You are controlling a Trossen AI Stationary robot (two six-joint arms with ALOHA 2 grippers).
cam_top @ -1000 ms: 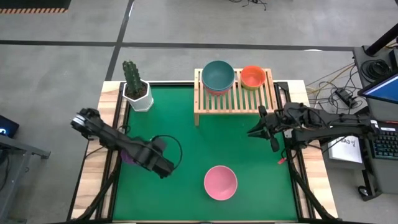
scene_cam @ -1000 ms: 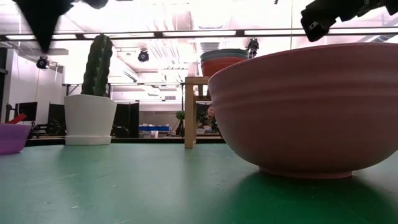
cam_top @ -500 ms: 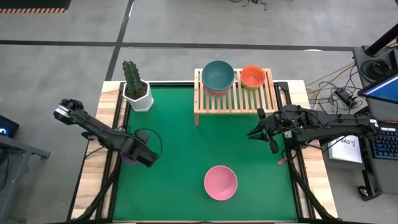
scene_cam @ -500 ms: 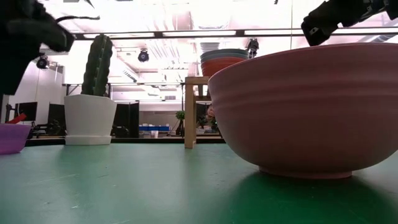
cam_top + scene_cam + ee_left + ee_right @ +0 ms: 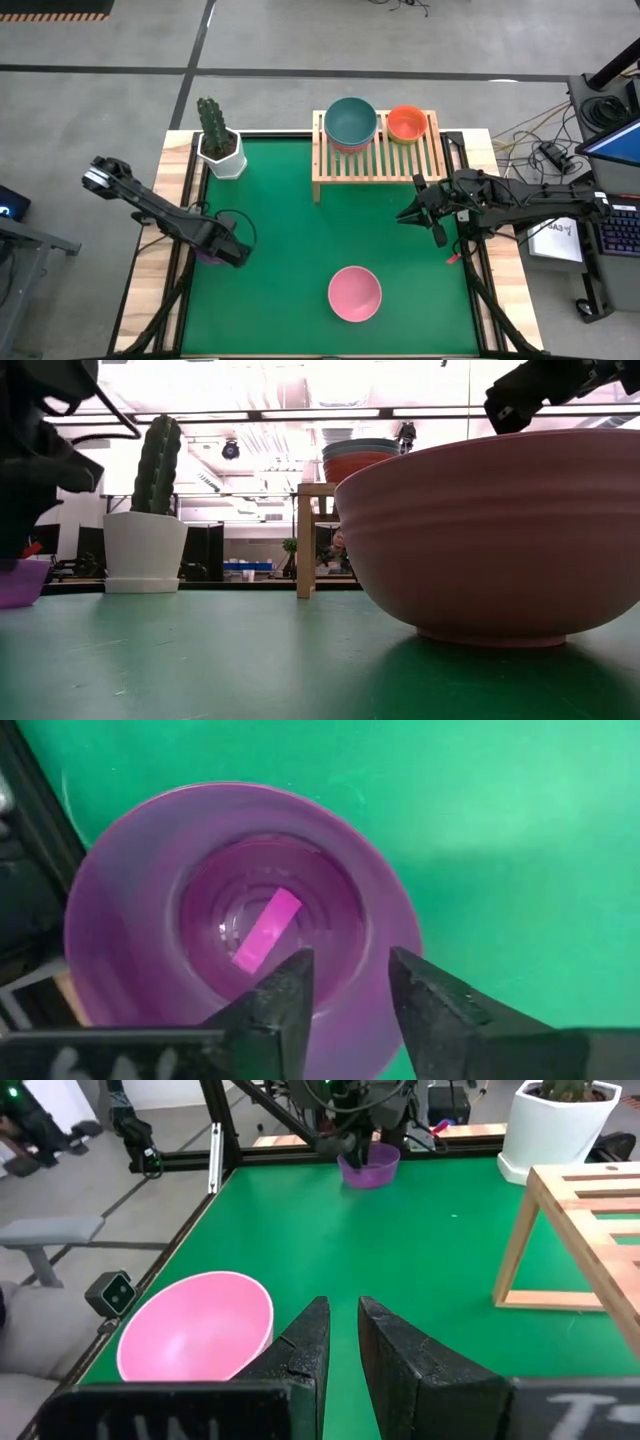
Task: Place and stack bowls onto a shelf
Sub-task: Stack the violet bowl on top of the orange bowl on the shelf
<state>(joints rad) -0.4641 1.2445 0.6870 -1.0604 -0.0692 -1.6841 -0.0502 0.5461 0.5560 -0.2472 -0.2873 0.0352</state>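
The pink bowl (image 5: 355, 294) sits closest, on the green desk (image 5: 300, 220) near the front edge. It stands the right way up and nothing touches it.

A bit farther back, at the left side of the desk, is the small purple bowl (image 5: 240, 925). The left tool (image 5: 348, 982) is right over it. Its two fingers (image 5: 285, 995) are a little apart, with both tips over the inside of the bowl. A small pink strip (image 5: 266, 929) lies in the bottom of this bowl.

On the right side of the desk, the right tool (image 5: 422, 211) hangs in the air. It is in front of the shelf (image 5: 378, 152) and apart from it. Its fingers (image 5: 300, 1350) are close together with a thin gap, and they hold nothing.

At the back of the desk stands the wooden shelf. The teal bowl (image 5: 350, 120) is on its left part, on top of other bowls. In the low view an orange-red bowl (image 5: 352, 464) shows just under the teal one. The small red-orange bowl (image 5: 406, 123) is on the right part of the shelf, beside the stack.

A cactus (image 5: 212, 122) in a white pot (image 5: 224, 155) stands at the back left corner, well apart from the shelf.
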